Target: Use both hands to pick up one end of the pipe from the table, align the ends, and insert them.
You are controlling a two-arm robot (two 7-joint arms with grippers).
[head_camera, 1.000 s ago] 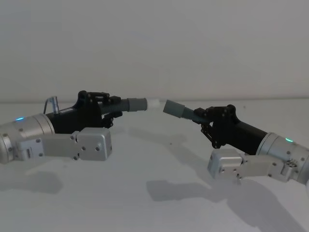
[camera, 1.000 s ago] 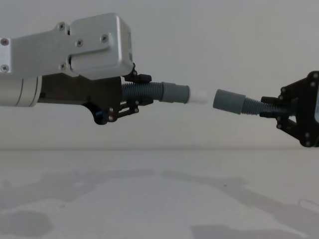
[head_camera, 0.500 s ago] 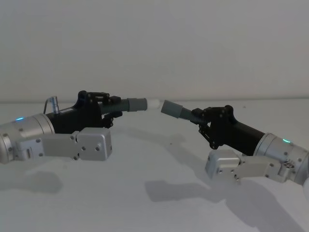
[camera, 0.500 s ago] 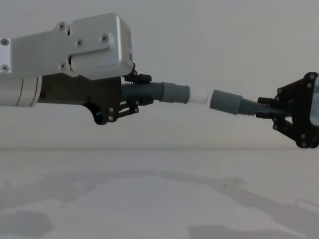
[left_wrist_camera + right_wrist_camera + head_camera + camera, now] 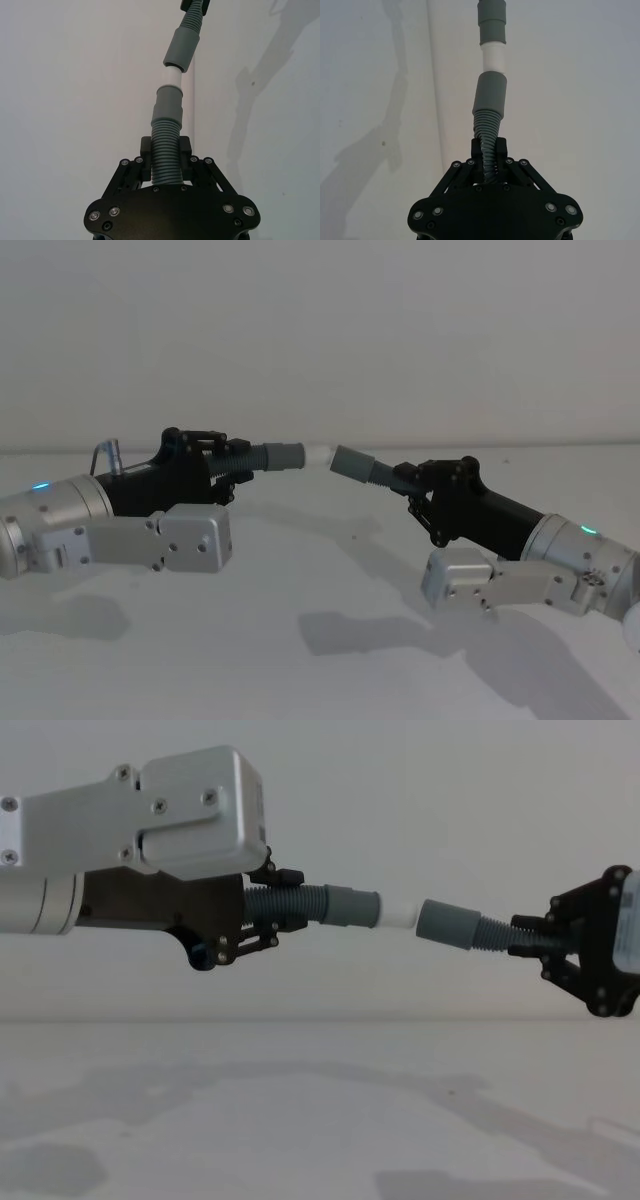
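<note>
Two black plastic two-finger pincers on silver-grey metal arms hold a pair of dark-grey corrugated hose pieces in mid-air above the wide white matte desk [image 5: 320, 1120], their smooth ends meeting over its middle. The left pincer [image 5: 240, 462] is clamped on the ribbed body of the hose piece with the white-tipped grey cuff [image 5: 268, 456], and much of that hose is buried between the fingers, so its rear end cannot be made out. The right pincer [image 5: 400, 480] is clamped on the hose piece with the plain grey cuff [image 5: 372, 472]; its thin ribbed stem vanishes into the black linkage in the right wrist view, and in the chest view the right arm is cut off by the frame. The narrow white tip [image 5: 398, 913] reaches the mouth of the plain smooth cuff [image 5: 447, 924]; in both wrist views it seems just to enter the opening, though how far it sits inside is hidden. Most of the white tip is exposed between the two cuffs. The plain cuff tilts slightly, its mouth a little higher than its stem, while the left piece lies nearly level. The desk under both arms is bare apart from faint grey smudges and soft shadows, with free room on every side to its far edge.
</note>
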